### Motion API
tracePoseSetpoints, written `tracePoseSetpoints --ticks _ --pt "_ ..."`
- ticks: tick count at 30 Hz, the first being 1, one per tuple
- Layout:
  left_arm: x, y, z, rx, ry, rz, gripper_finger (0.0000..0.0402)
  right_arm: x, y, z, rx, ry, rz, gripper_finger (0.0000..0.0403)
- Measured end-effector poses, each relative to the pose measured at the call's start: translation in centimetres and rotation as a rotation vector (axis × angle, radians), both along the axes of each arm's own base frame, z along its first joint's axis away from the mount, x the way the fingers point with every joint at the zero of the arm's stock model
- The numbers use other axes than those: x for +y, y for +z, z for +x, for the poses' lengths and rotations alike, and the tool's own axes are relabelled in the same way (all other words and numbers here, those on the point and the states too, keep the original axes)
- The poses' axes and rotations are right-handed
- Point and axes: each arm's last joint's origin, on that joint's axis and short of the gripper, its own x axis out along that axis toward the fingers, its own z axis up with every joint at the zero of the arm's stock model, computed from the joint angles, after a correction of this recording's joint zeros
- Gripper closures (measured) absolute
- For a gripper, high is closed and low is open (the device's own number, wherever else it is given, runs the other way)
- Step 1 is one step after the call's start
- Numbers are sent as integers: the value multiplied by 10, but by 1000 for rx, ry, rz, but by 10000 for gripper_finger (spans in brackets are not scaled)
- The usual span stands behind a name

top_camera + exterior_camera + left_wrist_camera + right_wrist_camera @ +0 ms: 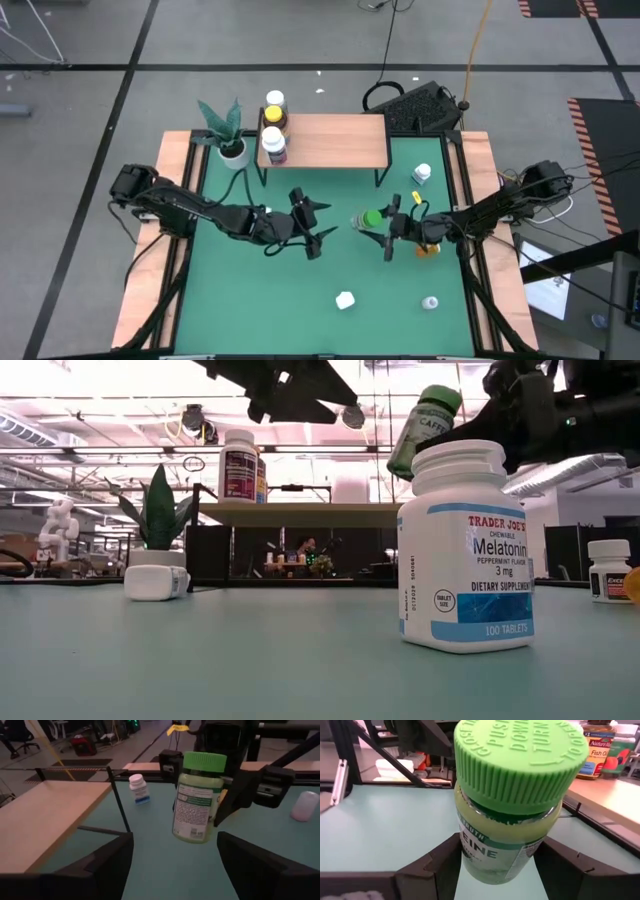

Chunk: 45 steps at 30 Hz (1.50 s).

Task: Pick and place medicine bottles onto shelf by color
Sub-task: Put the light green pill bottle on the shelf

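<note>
Right gripper (383,232) has its fingers clamped on the green bottle (371,217), lifted off the desk (300,300), facing the left gripper's (318,222) spread fingers, so a handover looks underway before carrying it to the shelf (335,140).

Table (300,290) green, wood border. Shelf (330,140) light wood, black legs. Held bottle (510,815) pale green, bright green cap. Front bottle (466,550) white, blue label. Plant (222,122) green, white pot.

Right gripper (389,229) fingers seemingly clamped, left gripper (318,222) fingers spread
</note>
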Motion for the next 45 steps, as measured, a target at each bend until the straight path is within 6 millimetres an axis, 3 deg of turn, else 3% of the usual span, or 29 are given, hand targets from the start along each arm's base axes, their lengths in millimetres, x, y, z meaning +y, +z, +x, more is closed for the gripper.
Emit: tracePoseSetpoints --ticks 6,22,36,45 --pt "0 1 0 -13 7 -13 130 0 0 0 -19 -9 104 190" --pt "10 1 2 -22 44 -34 146 -3 -8 2 48 45 113 190" --pt "16 1 3 -35 71 -66 151 3 0 17 14 256 135 186" --pt "14 5 5 -78 -1 -99 151 1 -3 19 58 167 138 187"
